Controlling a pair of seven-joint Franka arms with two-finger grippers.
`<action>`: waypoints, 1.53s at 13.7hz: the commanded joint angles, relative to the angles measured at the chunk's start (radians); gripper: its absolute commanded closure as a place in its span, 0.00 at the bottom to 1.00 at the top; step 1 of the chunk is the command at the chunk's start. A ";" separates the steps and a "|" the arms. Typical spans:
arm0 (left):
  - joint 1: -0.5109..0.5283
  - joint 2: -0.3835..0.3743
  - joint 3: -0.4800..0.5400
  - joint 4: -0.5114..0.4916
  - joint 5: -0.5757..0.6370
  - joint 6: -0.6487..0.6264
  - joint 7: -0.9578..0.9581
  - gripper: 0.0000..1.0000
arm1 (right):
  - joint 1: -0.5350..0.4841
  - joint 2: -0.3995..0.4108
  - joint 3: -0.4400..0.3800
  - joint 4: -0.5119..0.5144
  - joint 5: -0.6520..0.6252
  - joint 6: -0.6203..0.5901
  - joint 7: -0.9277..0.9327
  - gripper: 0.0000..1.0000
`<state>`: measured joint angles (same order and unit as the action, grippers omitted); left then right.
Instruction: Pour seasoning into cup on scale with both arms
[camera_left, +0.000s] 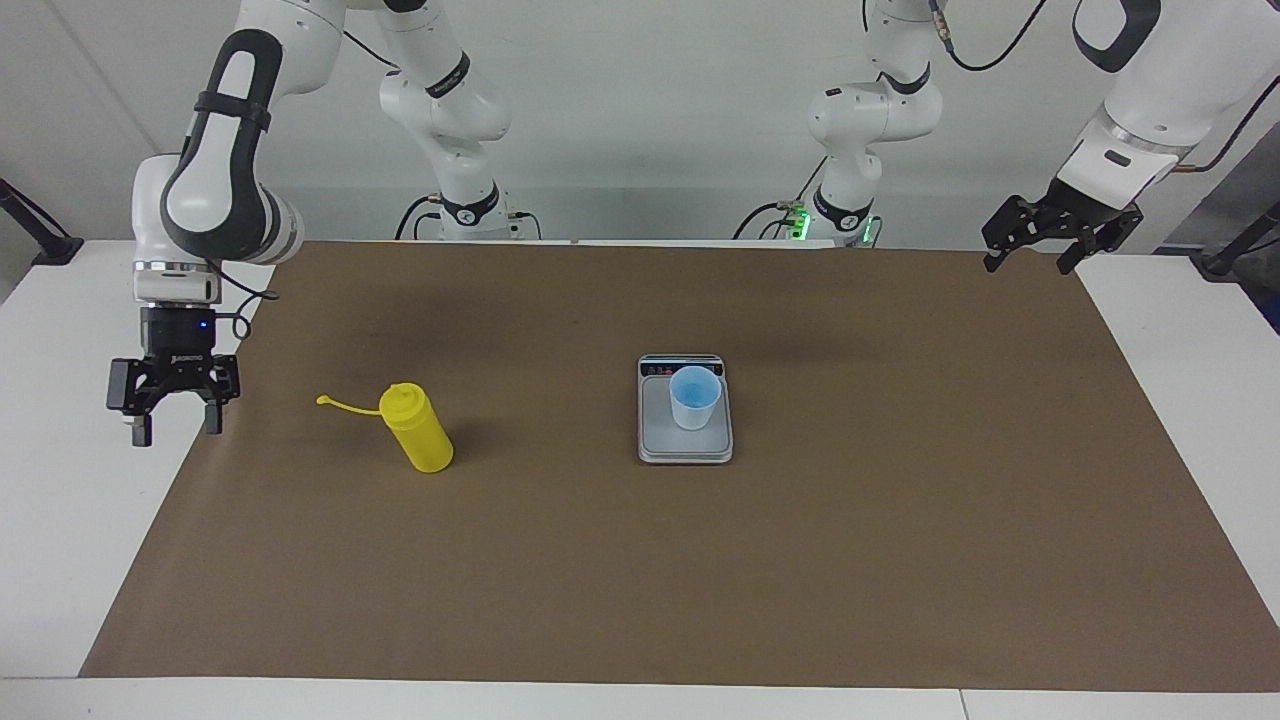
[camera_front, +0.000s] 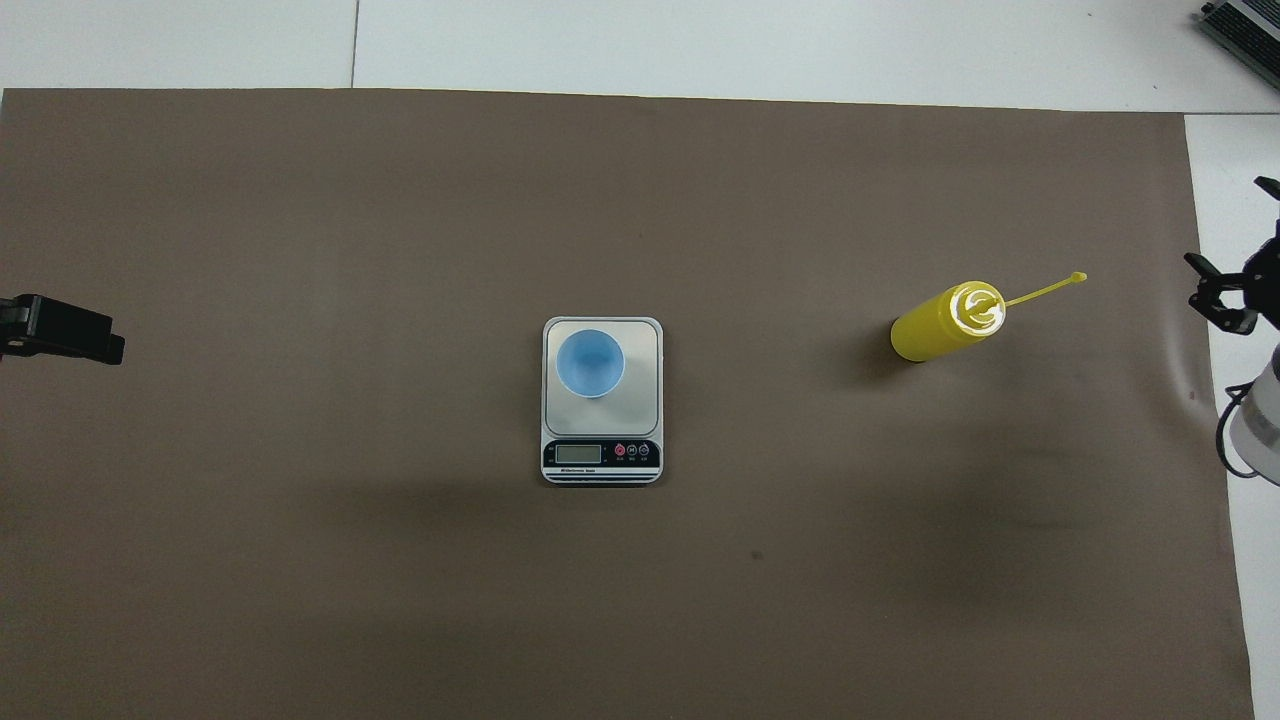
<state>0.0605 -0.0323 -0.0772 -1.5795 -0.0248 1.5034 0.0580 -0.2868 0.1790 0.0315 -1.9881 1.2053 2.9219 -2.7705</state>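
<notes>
The yellow seasoning bottle (camera_left: 420, 432) stands upright on the brown mat toward the right arm's end, its cap strap (camera_left: 347, 404) sticking out sideways; it also shows in the overhead view (camera_front: 945, 320). The light-blue cup (camera_left: 694, 397) stands on the scale (camera_left: 685, 447) at mid-table, also in the overhead view as the cup (camera_front: 590, 362) on the scale (camera_front: 646, 395). My right gripper (camera_left: 176, 432) hangs open and empty over the mat's edge, beside the bottle and well apart from it. My left gripper (camera_left: 1028, 262) is open and empty, raised over the mat's corner at the left arm's end.
The scale's display strip (camera_front: 601, 453) is at the end nearer the robots. The brown mat (camera_left: 900, 560) covers most of the white table (camera_left: 60, 520). In the overhead view the left gripper (camera_front: 62, 331) and the right gripper (camera_front: 1228, 295) show only at the frame's edges.
</notes>
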 joint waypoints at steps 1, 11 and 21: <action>0.002 -0.024 0.000 -0.020 0.014 -0.008 -0.007 0.00 | -0.034 0.065 -0.002 0.118 -0.170 -0.091 -0.048 0.00; 0.001 -0.024 0.000 -0.020 0.014 -0.008 -0.007 0.00 | -0.026 0.053 -0.012 0.273 -0.809 -0.347 0.749 0.00; 0.001 -0.023 0.000 -0.020 0.014 -0.008 -0.007 0.00 | 0.034 -0.006 0.004 0.351 -1.113 -0.584 1.666 0.00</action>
<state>0.0605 -0.0323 -0.0772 -1.5795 -0.0248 1.5034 0.0580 -0.2665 0.1943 0.0304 -1.6433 0.1542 2.3958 -1.2940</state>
